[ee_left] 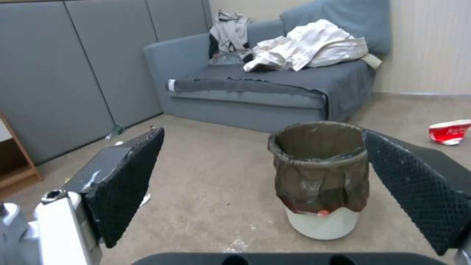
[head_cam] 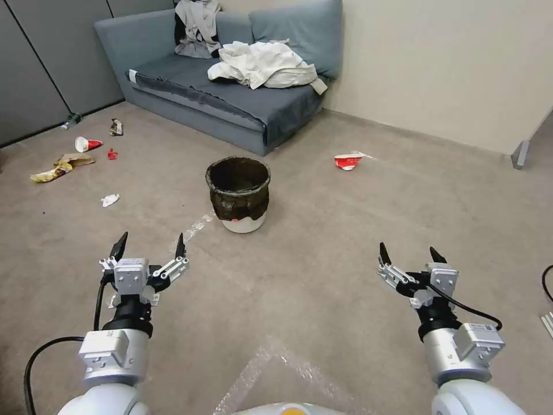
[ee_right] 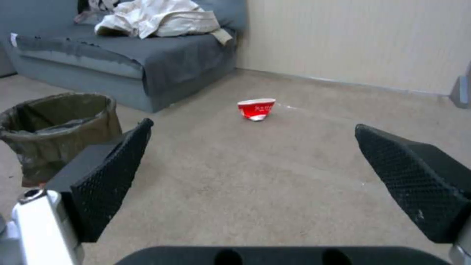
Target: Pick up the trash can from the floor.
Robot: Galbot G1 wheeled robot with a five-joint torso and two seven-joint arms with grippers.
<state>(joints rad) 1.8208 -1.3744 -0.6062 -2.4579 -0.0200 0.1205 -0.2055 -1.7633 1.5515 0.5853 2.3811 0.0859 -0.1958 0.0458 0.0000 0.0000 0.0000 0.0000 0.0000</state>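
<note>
The trash can point(head_cam: 238, 195) stands upright on the floor point(head_cam: 322, 248) ahead of me, a small white bin with a crinkled dark bag folded over its rim and a red mark near its base. My left gripper point(head_cam: 150, 245) hovers open, nearer to me and left of the can, well apart from it. In the left wrist view the trash can point(ee_left: 320, 180) sits beyond the open left gripper point(ee_left: 275, 184), toward one finger. My right gripper point(head_cam: 412, 255) is open too, nearer and to the right. In the right wrist view the trash can point(ee_right: 59, 132) shows behind one finger.
A grey sofa point(head_cam: 230, 98) with heaped clothes stands behind the can against the beige wall. A crushed red-and-white cup point(head_cam: 348, 161) lies right of the can. Scattered litter point(head_cam: 75, 158) lies at the far left by grey panels. A furniture leg point(head_cam: 521, 154) stands far right.
</note>
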